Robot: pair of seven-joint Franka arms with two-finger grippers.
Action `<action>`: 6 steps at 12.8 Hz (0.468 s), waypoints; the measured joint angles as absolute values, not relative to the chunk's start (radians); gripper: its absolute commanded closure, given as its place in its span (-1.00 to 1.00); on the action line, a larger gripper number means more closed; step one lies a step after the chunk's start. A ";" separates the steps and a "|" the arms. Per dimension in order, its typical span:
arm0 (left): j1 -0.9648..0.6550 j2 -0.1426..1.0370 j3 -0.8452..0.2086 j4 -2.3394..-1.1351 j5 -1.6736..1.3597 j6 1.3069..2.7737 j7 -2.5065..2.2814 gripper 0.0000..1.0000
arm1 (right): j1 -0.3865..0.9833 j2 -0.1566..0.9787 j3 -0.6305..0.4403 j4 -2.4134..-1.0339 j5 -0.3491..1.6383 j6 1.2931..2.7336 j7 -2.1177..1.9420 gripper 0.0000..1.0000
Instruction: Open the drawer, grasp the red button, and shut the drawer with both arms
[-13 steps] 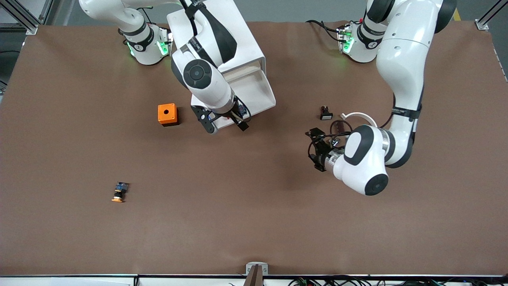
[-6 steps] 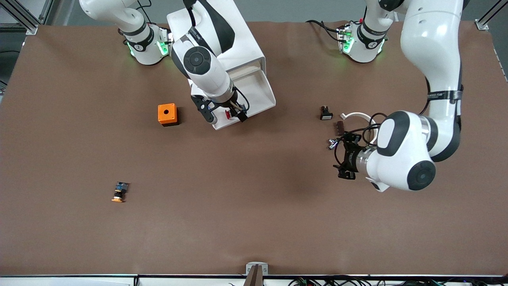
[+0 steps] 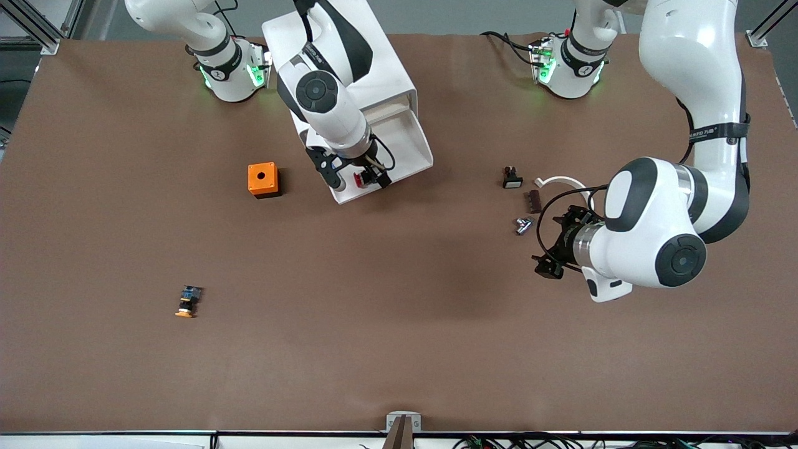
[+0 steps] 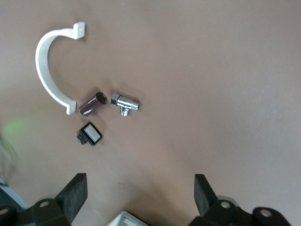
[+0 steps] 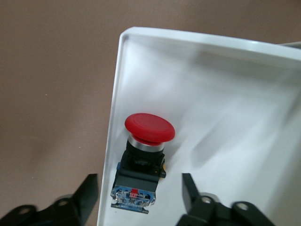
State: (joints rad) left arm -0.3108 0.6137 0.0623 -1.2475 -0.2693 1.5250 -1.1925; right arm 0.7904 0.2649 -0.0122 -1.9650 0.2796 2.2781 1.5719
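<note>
1. Your right gripper (image 3: 363, 179) is down inside the pulled-out drawer (image 3: 411, 146), its fingers (image 5: 89, 190) apart with a gap on each side of the button (image 5: 141, 162), not touching it
2. Between those fingers you have the button lying in the drawer, close against the drawer's side wall, red cap pointing away from the wrist and blue block toward it
3. Around the gripper, the drawer stands out from the white cabinet (image 3: 349, 56), which sits at the right arm's end of the table (image 3: 399, 349)
4. Beside the drawer, toward the right arm's end, you see the orange cube (image 3: 262, 179); the orange-yellow capped button (image 3: 187, 302) lies well apart, nearer the front camera
5. Your left gripper (image 4: 141, 195) hangs wide open over bare table and holds nothing
6. Near it lie a chrome fitting (image 4: 125, 102), a dark brown cylinder (image 4: 92, 103), a small white-faced switch (image 4: 89, 134) and a white curved clip (image 4: 49, 70)
</note>
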 measured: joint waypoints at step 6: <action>-0.379 0.615 0.052 -1.257 -0.198 1.535 -1.059 -1.00 | 0.791 0.259 -0.015 -1.970 0.277 2.297 1.572 1.00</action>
